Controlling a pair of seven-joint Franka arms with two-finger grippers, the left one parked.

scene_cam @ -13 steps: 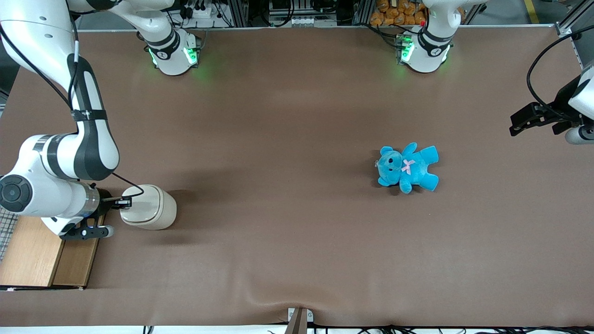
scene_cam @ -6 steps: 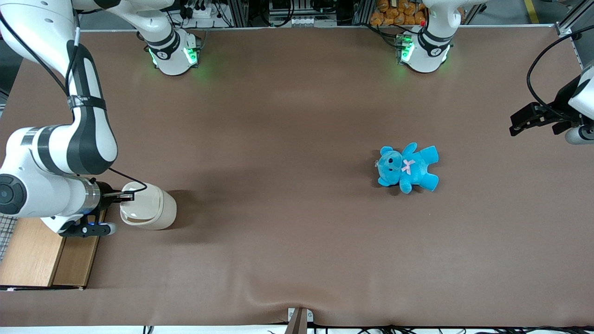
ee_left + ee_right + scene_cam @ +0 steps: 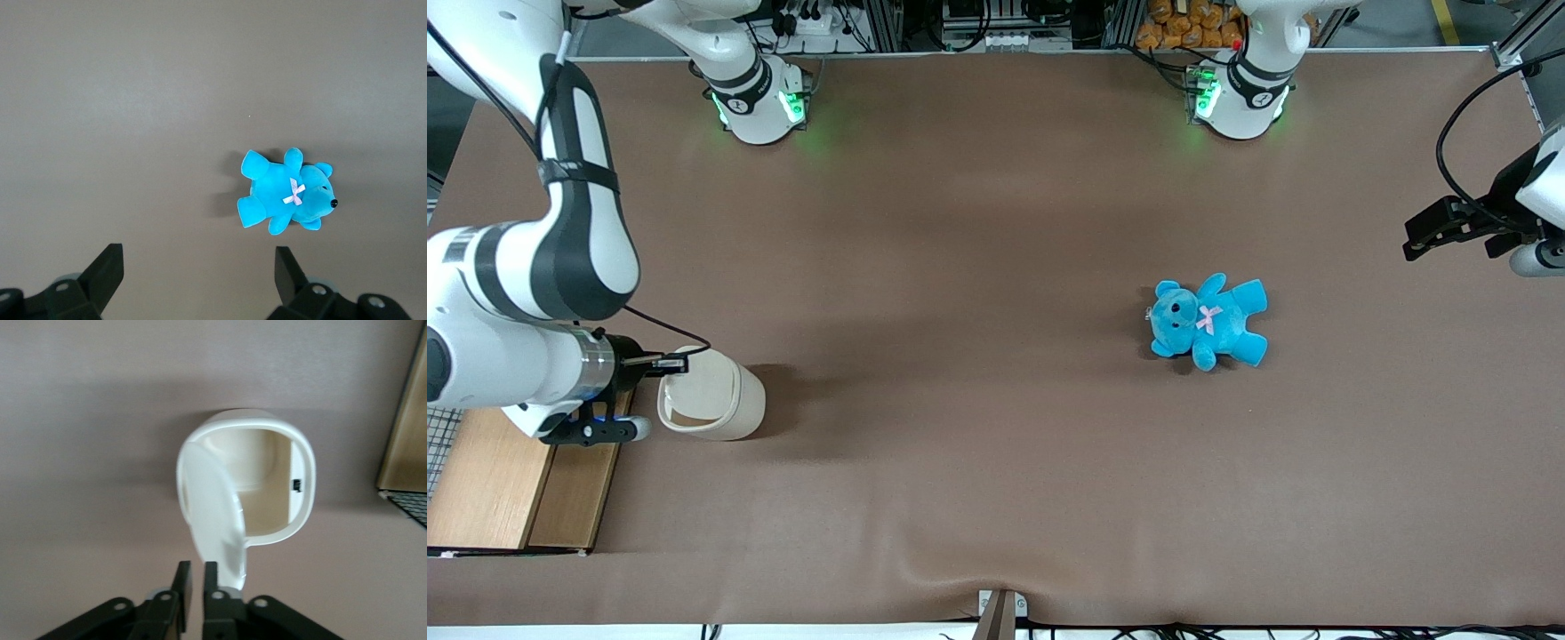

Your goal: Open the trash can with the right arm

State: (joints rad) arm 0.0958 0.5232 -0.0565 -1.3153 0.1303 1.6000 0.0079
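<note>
The cream-white trash can (image 3: 743, 402) stands on the brown table at the working arm's end. Its flat lid (image 3: 210, 513) is swung up on its hinge, so the hollow inside (image 3: 263, 493) shows. My right gripper (image 3: 679, 363) is at the lid's free edge, above the can's rim. In the right wrist view the gripper (image 3: 197, 568) has its fingers together with only a thin gap and nothing between them. The lid's edge rests against the outer side of one finger (image 3: 215, 577).
A wood-topped box (image 3: 489, 480) with wire mesh (image 3: 410, 503) stands right beside the trash can, under the arm's wrist. A blue teddy bear (image 3: 1208, 320) lies on the table toward the parked arm's end, also in the left wrist view (image 3: 287, 200).
The gripper has moved up and a little away from the front camera. The lid has gone from flat on the can to swung up, and the inside now shows.
</note>
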